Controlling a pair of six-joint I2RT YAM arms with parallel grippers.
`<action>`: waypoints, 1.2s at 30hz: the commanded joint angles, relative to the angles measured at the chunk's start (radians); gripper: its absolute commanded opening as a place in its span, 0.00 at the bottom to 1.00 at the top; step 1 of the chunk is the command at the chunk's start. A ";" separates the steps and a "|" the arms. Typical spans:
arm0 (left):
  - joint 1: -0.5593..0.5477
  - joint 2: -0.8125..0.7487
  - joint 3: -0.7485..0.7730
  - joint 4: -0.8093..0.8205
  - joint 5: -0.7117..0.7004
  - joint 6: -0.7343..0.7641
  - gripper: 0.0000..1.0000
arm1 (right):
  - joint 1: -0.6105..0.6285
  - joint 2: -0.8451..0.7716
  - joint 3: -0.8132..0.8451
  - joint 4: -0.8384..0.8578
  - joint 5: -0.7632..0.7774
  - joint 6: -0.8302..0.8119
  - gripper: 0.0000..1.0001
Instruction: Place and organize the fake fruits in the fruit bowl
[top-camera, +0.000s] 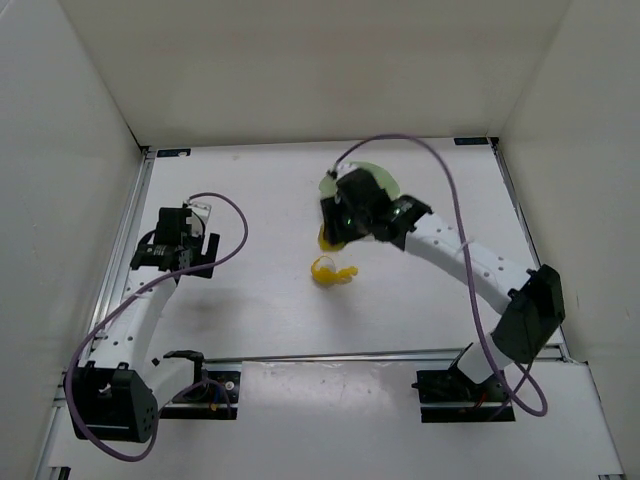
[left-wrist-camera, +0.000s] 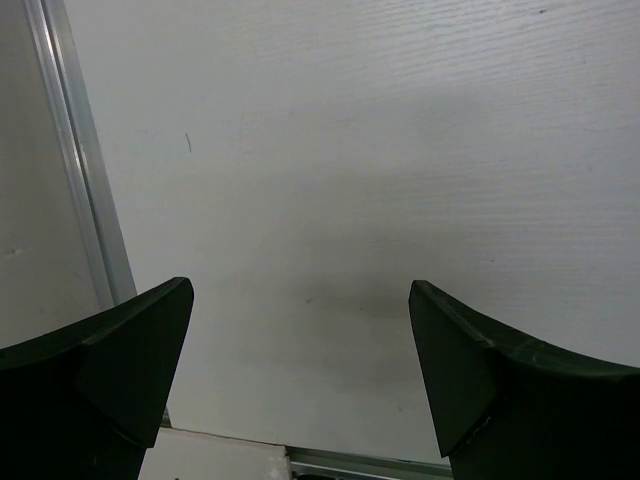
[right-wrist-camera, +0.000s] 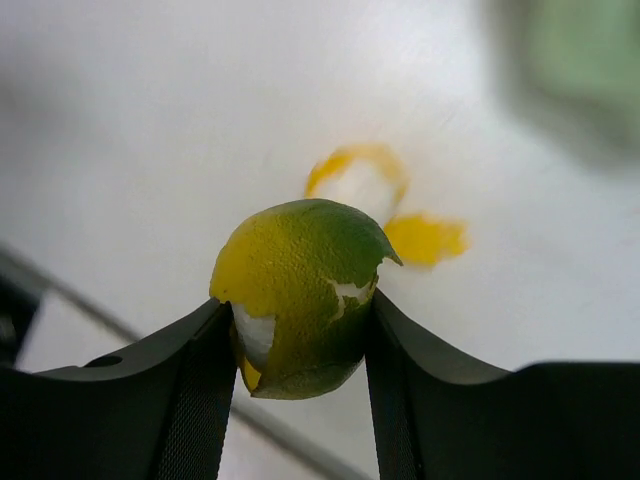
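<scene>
right gripper pinches the yellow-green oval, curled banana piece just beyond its fingertips; left gripper spread wide over the table.

Tabletop: white, matt, fine linear grain, a few small scuffs. Rail along its left edge: bare brushed metal, dull sheen. Left gripper and right gripper: black plastic, matt, smooth faces. Oval fruit: yellow-green plastic, finely pebbled skin, satin sheen. Its coating is chipped in patches, white underneath. Banana piece: yellow, too blurred to read the finish. Bowl: pale green, looks like translucent plastic. Cables: purple, smooth sheath. Walls: white, matt, flat.
</scene>
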 joint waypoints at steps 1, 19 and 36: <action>0.004 -0.057 -0.008 0.008 -0.017 0.020 1.00 | -0.149 0.111 0.145 0.008 0.116 0.052 0.07; -0.434 0.131 0.220 -0.082 -0.053 0.242 1.00 | -0.390 0.155 0.407 -0.120 0.213 0.166 1.00; -0.837 0.837 0.658 -0.031 0.034 0.428 1.00 | -0.556 -0.516 -0.346 -0.110 0.280 0.209 1.00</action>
